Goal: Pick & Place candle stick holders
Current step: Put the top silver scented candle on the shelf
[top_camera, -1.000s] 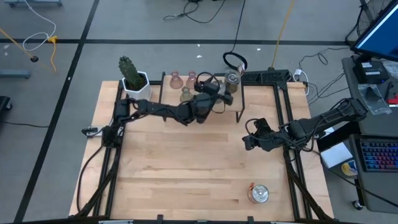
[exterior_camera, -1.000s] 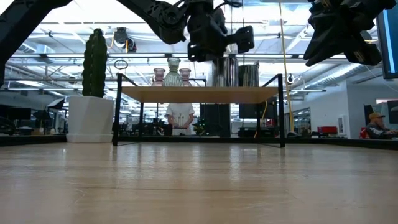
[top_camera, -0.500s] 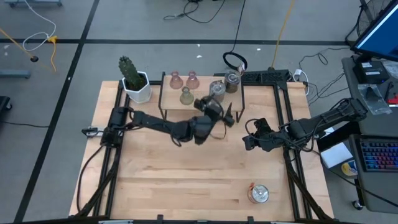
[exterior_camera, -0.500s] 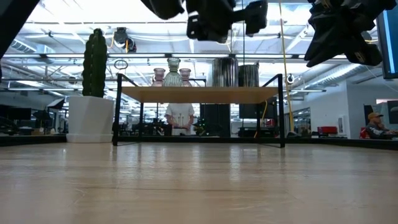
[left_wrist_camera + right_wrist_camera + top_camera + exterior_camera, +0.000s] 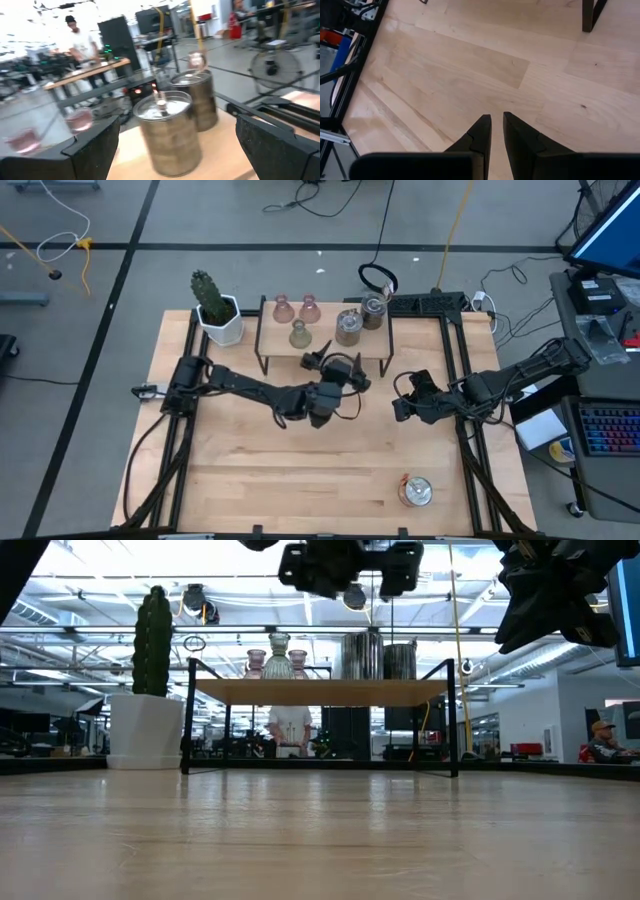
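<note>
On a small wooden shelf (image 5: 275, 340) at the far side stand two pale pink holders (image 5: 283, 307) (image 5: 308, 307), an olive-green one (image 5: 298, 333) and two silver round ones (image 5: 347, 326) (image 5: 373, 311). A third silver holder (image 5: 415, 491) sits on the table near the front right. My left gripper (image 5: 338, 364) hangs open and level just in front of the shelf, facing the silver holders (image 5: 167, 130); nothing is between its fingers. Over the table's right side, my right gripper (image 5: 400, 406) hangs shut and empty, its fingers (image 5: 485, 132) slanting down.
A green cactus in a white pot (image 5: 214, 308) stands at the far left, beside the shelf. Black frame rails (image 5: 180, 430) run along both table sides. The bare wooden tabletop (image 5: 300, 460) spreads out in front of the shelf. People are in the room behind.
My left gripper, open throughout, has drawn back from the silver holders on the shelf toward the table's near edge and rolled about its own axis. The holders on the shelf stay where they were. My right arm has kept still.
</note>
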`<action>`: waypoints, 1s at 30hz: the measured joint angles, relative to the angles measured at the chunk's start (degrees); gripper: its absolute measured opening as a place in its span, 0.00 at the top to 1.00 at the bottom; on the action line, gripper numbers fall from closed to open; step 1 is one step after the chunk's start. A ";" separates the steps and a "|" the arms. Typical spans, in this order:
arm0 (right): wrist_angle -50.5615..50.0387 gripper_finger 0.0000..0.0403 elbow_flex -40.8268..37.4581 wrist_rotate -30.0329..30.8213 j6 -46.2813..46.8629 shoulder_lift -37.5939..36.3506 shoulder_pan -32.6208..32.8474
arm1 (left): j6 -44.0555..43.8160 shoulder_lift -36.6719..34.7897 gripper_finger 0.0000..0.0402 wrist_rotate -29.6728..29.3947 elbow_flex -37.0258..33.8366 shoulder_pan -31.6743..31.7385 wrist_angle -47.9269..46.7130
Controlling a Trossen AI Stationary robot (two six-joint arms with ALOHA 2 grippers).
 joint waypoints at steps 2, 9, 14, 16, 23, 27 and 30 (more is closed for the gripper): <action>-0.01 0.89 0.00 0.01 0.01 0.00 0.00 | 2.33 -0.02 0.03 -2.31 0.00 -0.49 1.45; 0.06 0.89 0.00 -0.01 0.02 0.00 -0.02 | 5.15 0.00 0.03 -6.51 0.00 -1.26 1.81; 0.07 0.89 0.00 -0.01 0.79 0.00 -0.02 | 6.77 0.00 0.03 -5.67 0.00 -1.50 1.78; 0.05 0.89 0.00 -0.02 1.09 0.00 -0.02 | 5.95 0.00 0.03 -5.19 0.00 -1.73 1.74; 0.07 0.89 0.00 -0.03 1.09 0.00 -0.02 | -3.78 0.02 0.03 -3.92 0.00 -2.34 -0.89; 0.04 0.89 0.00 -0.03 1.09 0.00 -0.02 | -12.99 0.02 0.09 -0.30 0.00 -2.27 -5.11; 0.05 0.89 0.00 -0.03 0.53 0.00 -0.02 | -19.15 0.09 0.20 5.33 0.00 -0.96 -8.79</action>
